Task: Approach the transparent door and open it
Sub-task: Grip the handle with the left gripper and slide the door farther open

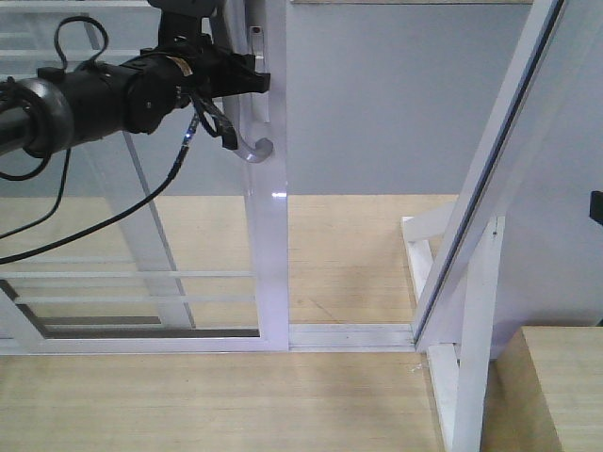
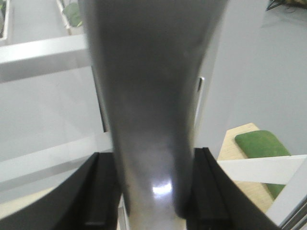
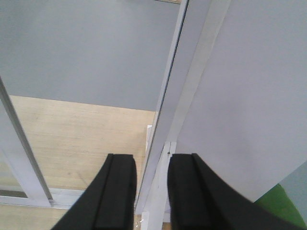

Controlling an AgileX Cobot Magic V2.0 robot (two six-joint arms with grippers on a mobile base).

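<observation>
The transparent door (image 1: 268, 245) is a white-framed glass panel with thin horizontal bars, standing at the left on a floor track. Its grey curved handle (image 1: 254, 146) is on the right stile. My left gripper (image 1: 252, 83) reaches in from the left and is shut on the handle. In the left wrist view the handle (image 2: 148, 96) fills the gap between the black fingers (image 2: 103, 191) of the left gripper (image 2: 153, 191). My right gripper (image 3: 152, 191) is slightly open and empty, pointing at the white side frame (image 3: 168, 124).
A doorway gap lies between the door stile and the slanted white frame (image 1: 490, 188) at the right. The floor track (image 1: 349, 335) runs across the wooden floor. A grey wall (image 1: 377, 94) stands behind. A wooden block (image 1: 556, 386) sits at the lower right.
</observation>
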